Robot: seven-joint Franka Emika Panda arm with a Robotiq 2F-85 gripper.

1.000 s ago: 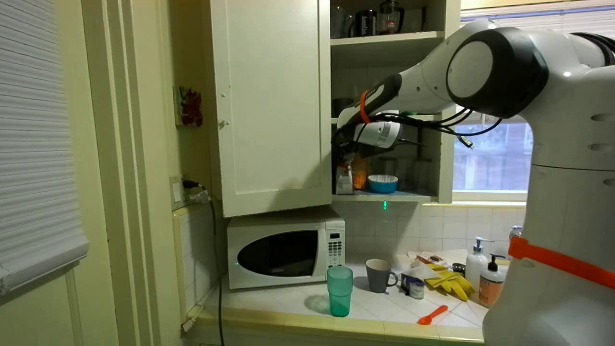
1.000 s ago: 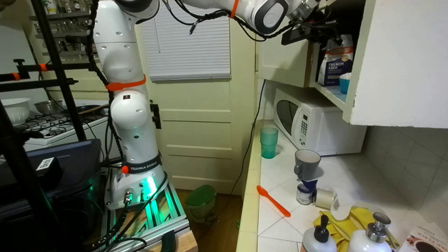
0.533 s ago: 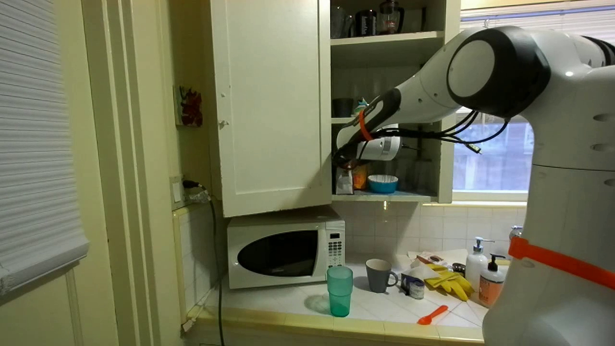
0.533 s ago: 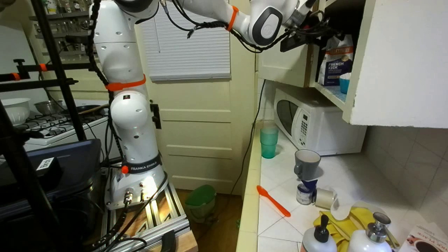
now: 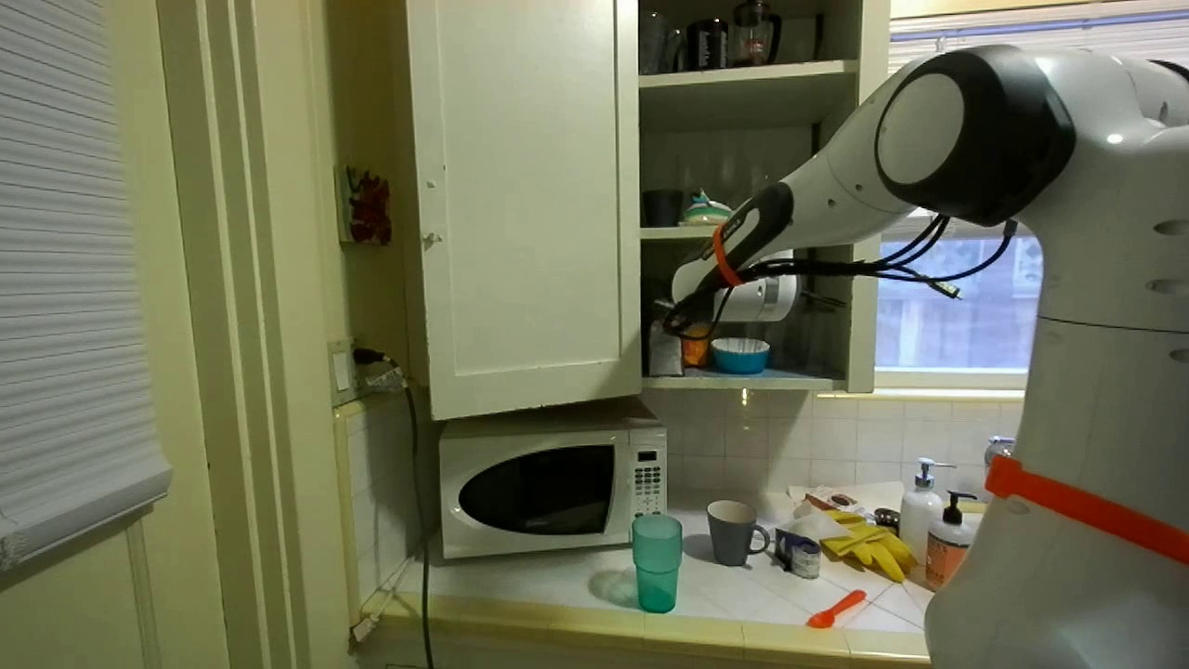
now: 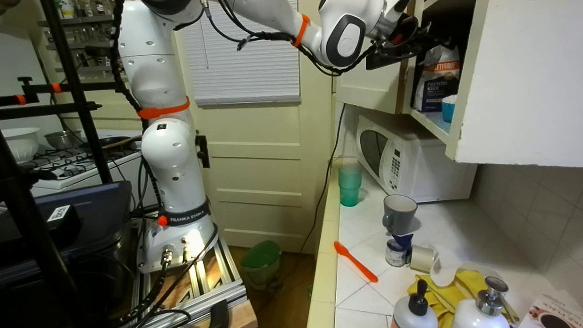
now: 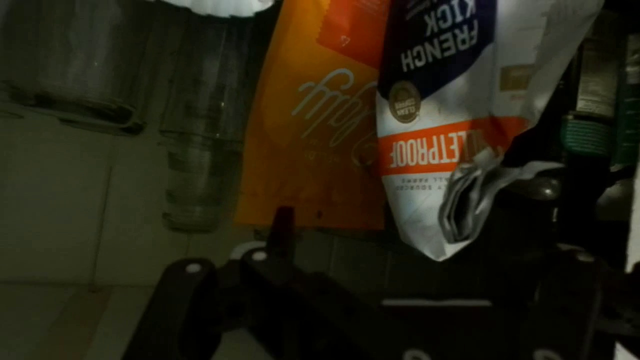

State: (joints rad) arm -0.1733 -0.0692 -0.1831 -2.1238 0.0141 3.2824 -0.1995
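My gripper (image 7: pixel 427 235) is open and empty in the wrist view, which stands upside down and is dark. Its fingers lie on either side of the folded top of a white and dark blue coffee bag (image 7: pixel 440 100). I cannot tell whether they touch it. The bag stands on the lower cupboard shelf, and also shows in both exterior views (image 5: pixel 665 353) (image 6: pixel 437 89). An orange bag (image 7: pixel 305 150) stands beside it. A blue bowl (image 5: pixel 740 358) with a white ruffled lining is nearby. In an exterior view the gripper (image 6: pixel 439 43) reaches into the cupboard above the coffee bag.
Clear glasses (image 7: pixel 195 175) and dark jars (image 7: pixel 587 132) flank the bags. The open cupboard door (image 5: pixel 529 204), cupboard side and middle shelf (image 5: pixel 673 233) bound the space. Below are a microwave (image 5: pixel 539 492), green cup (image 5: pixel 657 562), grey mug (image 5: pixel 732 534) and orange spoon (image 5: pixel 836 609).
The wrist has tilted, and my gripper has moved deeper over the coffee bag. The forearm has shifted away from the cupboard door. The base light changed from green to white.
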